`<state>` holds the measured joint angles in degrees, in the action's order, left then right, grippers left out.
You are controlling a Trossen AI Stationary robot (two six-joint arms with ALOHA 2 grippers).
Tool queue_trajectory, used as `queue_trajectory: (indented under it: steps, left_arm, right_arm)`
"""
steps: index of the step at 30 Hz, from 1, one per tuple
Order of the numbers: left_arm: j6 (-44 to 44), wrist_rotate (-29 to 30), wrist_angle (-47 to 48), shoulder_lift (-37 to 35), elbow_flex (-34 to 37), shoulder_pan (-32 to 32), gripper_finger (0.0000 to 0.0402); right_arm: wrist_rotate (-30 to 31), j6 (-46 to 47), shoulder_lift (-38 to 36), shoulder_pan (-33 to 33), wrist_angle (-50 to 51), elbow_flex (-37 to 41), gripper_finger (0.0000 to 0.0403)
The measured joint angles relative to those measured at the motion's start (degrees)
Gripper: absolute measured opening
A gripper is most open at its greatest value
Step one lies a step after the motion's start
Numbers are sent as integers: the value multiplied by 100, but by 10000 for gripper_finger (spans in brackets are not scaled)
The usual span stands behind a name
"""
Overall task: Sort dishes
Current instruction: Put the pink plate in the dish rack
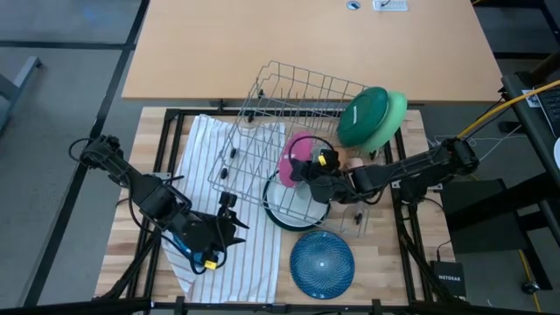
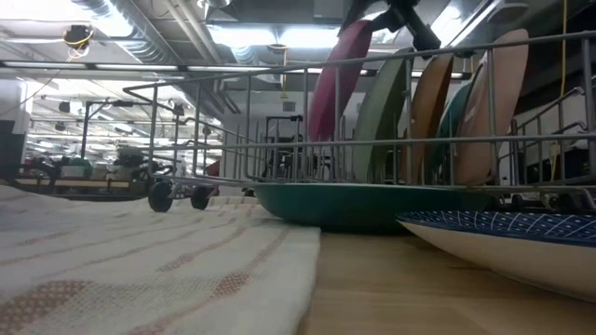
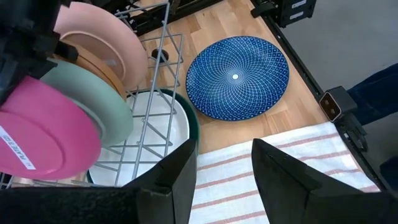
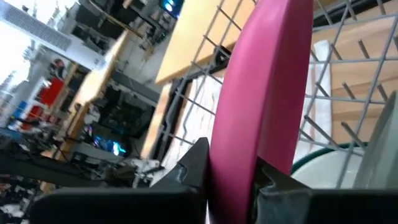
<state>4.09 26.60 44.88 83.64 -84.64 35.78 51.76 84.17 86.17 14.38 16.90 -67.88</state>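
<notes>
**Magenta plate gripped on edge in the wire rack**

Magenta plate (image 4: 264, 99) stands upright in the grey wire rack (image 1: 289, 105), its rim pinched between the two fingers of the right gripper (image 1: 313, 168). The jaws are nearly together, closed on the plate's thin edge. Just right of the magenta plate, in the same row, a sage plate (image 3: 93, 102), a tan plate (image 2: 430, 116) and a peach plate (image 3: 102, 46) also stand on edge. Below the gripper, under the rack, lies a white plate with a dark green rim (image 3: 155, 134). Farther back from it, in the rack's back right corner, a dark green plate (image 1: 361, 115) leans over a light green plate (image 1: 395, 114).

A blue patterned plate (image 1: 321, 262) rests flat on the wooden table (image 1: 385, 262), near the right gripper on the side toward the table's front edge.

The left gripper (image 1: 210, 245) hovers over a striped towel (image 1: 219, 157), well apart from the rack. Its fingers (image 3: 283, 174) are partly open and hold nothing.
</notes>
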Motion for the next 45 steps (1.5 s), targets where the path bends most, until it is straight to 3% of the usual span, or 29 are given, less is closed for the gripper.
queue_trajectory:
  steps: [17, 37, 45]
  left_arm:
    - [7, -1, 128, 0, 0, 138, 143]
    - [20, -1, 127, 0, 0, 138, 143]
    - [20, -1, 125, 0, 0, 138, 143]
  right_arm:
    - [-643, -38, -2, -252, 138, 0, 44]
    - [-900, -45, -2, -246, 134, 0, 47]
    - [-938, -45, -2, -246, 102, 0, 116]
